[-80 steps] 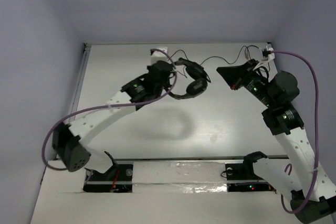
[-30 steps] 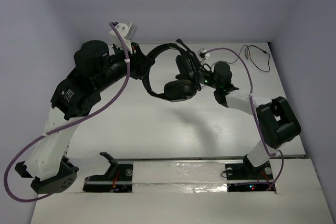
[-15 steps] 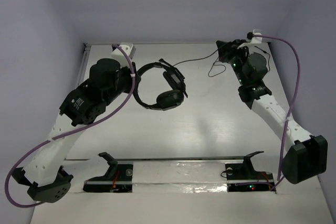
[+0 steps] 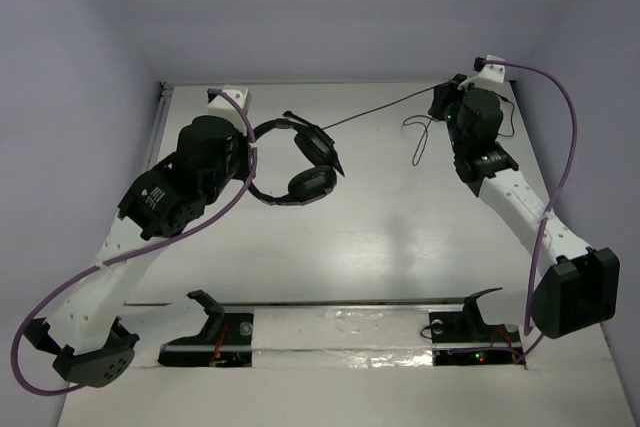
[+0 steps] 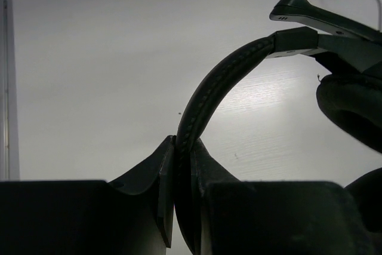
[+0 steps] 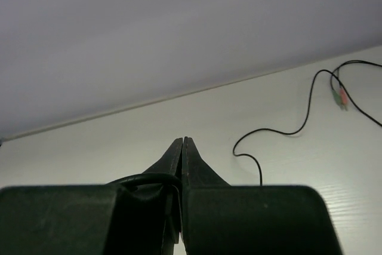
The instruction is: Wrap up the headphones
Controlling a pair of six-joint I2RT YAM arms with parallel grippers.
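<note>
The black headphones hang in the air over the table's back left. My left gripper is shut on their thin headband, which stands on edge between the left gripper's fingers. Both earcups show at the right. The thin cable runs taut from the headphones to my right gripper at the back right. In the right wrist view, the right gripper is shut, with a loop of cable going into the jaws. More cable lies slack on the table, ending in small reddish and green plugs.
Purple robot cables arc over both arms. A metal rail lines the table's left edge. Two black holders sit on the white bar at the near edge. Walls close the back and the sides.
My right gripper has swung from beside the headphones to the back right corner, drawing the cable out taut. The left arm has carried the headphones a little to the left.
</note>
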